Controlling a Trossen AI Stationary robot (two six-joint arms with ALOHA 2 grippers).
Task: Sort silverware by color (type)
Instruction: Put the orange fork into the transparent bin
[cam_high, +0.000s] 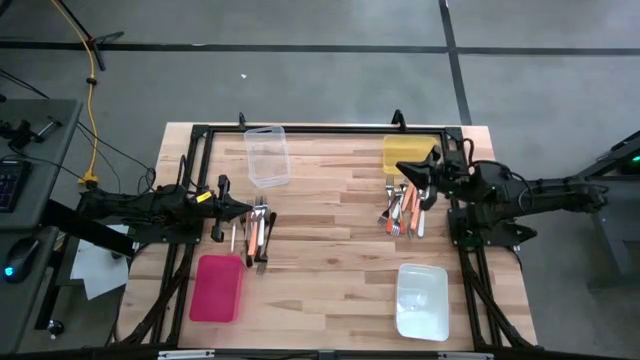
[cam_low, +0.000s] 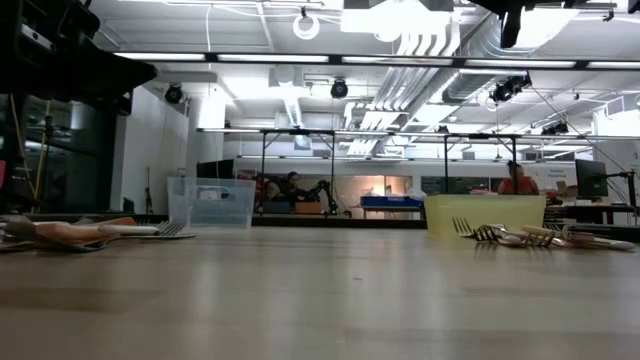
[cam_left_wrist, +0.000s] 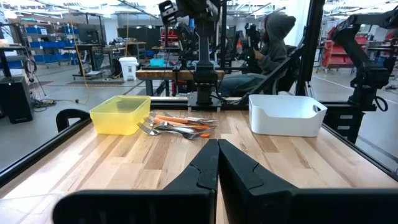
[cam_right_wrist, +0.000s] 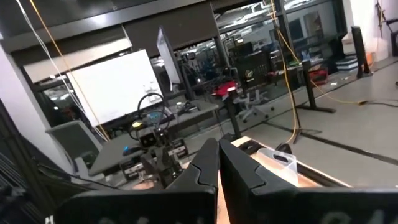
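The silverware lies in two heaps on the wooden table. One heap (cam_high: 256, 232) lies at the left, just beside my left gripper (cam_high: 246, 209), which points level across the table and is shut on nothing. The other heap (cam_high: 403, 210), with orange and white handles, lies at the right (cam_left_wrist: 180, 126). My right gripper (cam_high: 402, 168) is raised over the near edge of the yellow bin (cam_high: 405, 152). It is shut and empty, its fingertips meeting in its wrist view (cam_right_wrist: 217, 146). The left fingertips also meet (cam_left_wrist: 217, 146).
Four bins stand on the table: a clear one (cam_high: 267, 155) at the far left, the yellow one at the far right, a pink one (cam_high: 217, 288) at the near left and a white one (cam_high: 421, 300) at the near right. A hooded person (cam_left_wrist: 273, 43) sits beyond the table.
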